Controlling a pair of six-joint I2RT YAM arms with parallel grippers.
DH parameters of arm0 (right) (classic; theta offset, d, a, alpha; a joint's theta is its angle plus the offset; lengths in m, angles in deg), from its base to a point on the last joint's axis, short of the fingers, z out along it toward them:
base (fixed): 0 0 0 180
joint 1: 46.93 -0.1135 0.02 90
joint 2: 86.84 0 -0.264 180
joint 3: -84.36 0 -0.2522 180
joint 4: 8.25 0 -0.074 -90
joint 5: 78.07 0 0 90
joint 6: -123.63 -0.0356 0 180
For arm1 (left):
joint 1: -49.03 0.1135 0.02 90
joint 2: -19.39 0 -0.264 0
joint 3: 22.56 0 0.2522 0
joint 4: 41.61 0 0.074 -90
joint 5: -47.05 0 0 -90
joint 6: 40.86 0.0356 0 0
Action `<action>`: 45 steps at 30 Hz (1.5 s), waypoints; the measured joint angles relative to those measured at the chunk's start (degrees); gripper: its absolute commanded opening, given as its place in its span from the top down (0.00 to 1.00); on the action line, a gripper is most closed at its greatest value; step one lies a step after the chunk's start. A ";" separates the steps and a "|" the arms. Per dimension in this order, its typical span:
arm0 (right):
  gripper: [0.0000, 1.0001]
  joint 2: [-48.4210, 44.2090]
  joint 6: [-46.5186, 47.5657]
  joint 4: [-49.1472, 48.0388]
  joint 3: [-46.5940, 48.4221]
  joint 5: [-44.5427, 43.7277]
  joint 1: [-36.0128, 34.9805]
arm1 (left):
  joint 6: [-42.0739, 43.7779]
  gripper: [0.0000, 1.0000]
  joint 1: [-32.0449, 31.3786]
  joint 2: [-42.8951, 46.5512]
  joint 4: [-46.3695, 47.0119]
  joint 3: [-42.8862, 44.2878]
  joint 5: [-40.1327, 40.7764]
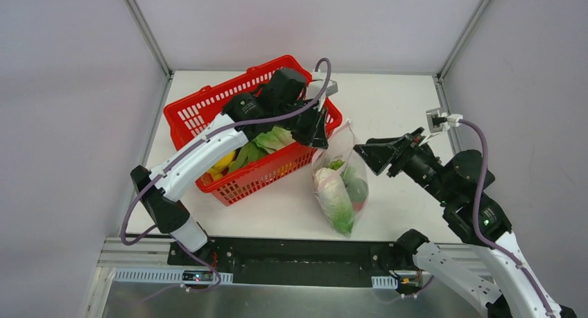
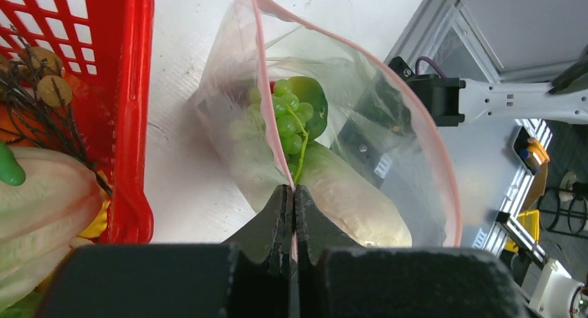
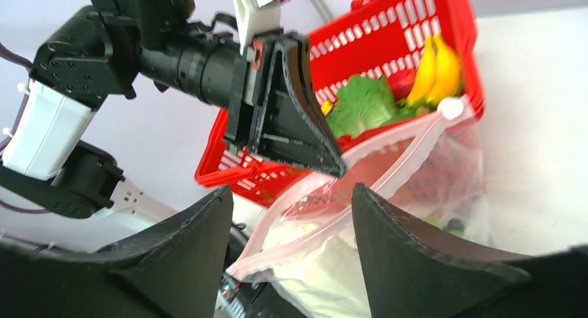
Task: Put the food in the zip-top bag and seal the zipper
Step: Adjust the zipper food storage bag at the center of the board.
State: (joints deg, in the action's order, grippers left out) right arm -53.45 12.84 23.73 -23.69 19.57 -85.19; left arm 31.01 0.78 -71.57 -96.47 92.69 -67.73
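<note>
Red basket [image 1: 201, 113] far left, spare food [image 1: 267, 141] inside. Our left gripper [image 2: 292, 193] clamped on bag [image 1: 338, 193] rim, holding it up, we reckon, so mouth gapes. Clear floppy film, pink zipper [image 3: 409, 148]; knobbly grapes [image 2: 288, 117], smooth pale cabbage [image 2: 347, 200] inside; bag bottom rests on table [image 1: 402, 110] beside basket. Our right gripper [image 3: 291, 190] jaws wide, empty, near mouth.

1. The red basket [image 1: 208, 100] fills the left back part of the table [image 1: 395, 103]. The left arm [image 1: 208, 148] lies across its top.
2. The zip-top bag [image 1: 340, 186] lies just right of the basket. The left gripper [image 1: 319, 139] pinches its top edge and blocks that side.
3. The right gripper [image 1: 367, 160], jaws apart, sits just right of the bag with only a thin gap between.
4. There is bare table behind the bag but next to none in front of it.
5. A wall [image 1: 312, 20] closes the back.
</note>
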 measured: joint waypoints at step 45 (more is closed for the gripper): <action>0.18 33.22 -23.12 -58.34 -22.14 43.30 53.96 | 12.61 1.00 5.99 -15.56 -11.63 21.14 -9.90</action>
State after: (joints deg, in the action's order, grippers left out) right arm -20.23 -10.29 -34.61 -45.83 62.87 -31.23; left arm 43.63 6.77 -87.13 -108.10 113.83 -77.63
